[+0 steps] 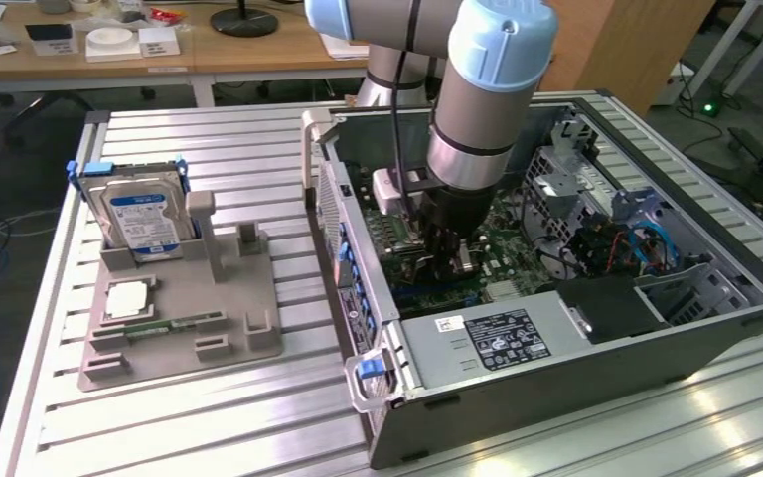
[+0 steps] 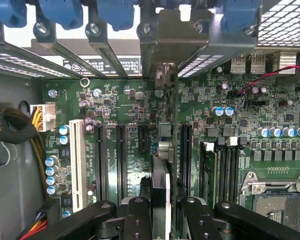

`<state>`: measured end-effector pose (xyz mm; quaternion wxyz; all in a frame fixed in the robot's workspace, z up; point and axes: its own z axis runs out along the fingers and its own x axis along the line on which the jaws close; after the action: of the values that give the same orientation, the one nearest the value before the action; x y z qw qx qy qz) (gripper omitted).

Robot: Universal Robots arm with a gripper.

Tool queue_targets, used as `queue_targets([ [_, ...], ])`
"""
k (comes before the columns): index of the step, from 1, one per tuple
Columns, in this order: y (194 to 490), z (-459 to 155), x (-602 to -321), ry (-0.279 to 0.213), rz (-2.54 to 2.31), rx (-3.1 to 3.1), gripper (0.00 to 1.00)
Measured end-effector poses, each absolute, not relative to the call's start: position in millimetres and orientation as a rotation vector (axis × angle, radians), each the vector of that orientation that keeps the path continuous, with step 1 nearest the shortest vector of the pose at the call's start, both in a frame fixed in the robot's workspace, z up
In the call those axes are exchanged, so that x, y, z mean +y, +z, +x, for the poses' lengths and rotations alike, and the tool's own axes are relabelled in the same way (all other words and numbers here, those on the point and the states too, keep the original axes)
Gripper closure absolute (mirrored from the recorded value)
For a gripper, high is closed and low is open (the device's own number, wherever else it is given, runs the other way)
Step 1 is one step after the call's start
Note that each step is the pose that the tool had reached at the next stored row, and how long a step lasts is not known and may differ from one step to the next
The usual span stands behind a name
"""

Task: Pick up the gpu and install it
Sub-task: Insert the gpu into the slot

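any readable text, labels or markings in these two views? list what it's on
Nothing reads with certainty.
Power supply label: white print on black, too small.
Hard drive label: blue and white, text blurred.
Motherboard silkscreen beside the slots: too small.
Sticker behind the slot covers: white characters, unreadable.
White connector: tiny marking above it, unreadable.

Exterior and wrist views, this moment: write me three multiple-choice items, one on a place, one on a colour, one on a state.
1. Where is the gpu?
A on the floor
B in the gripper, over the motherboard
C on a wooden desk

2. The hard drive label is:
A red
B green
C blue and white

3. The computer case is:
A open
B closed
C upside down

Key:
1 B, the card stands edge-on between the fingers.
2 C, the label faces the exterior view.
3 A, its inside shows.
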<state>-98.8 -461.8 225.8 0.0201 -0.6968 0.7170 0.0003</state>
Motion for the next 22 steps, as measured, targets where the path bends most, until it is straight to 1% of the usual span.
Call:
queue_targets([
  [22, 224.1, -99.9, -461.8, -0.003, -2.160, 2.222, 0.73],
])
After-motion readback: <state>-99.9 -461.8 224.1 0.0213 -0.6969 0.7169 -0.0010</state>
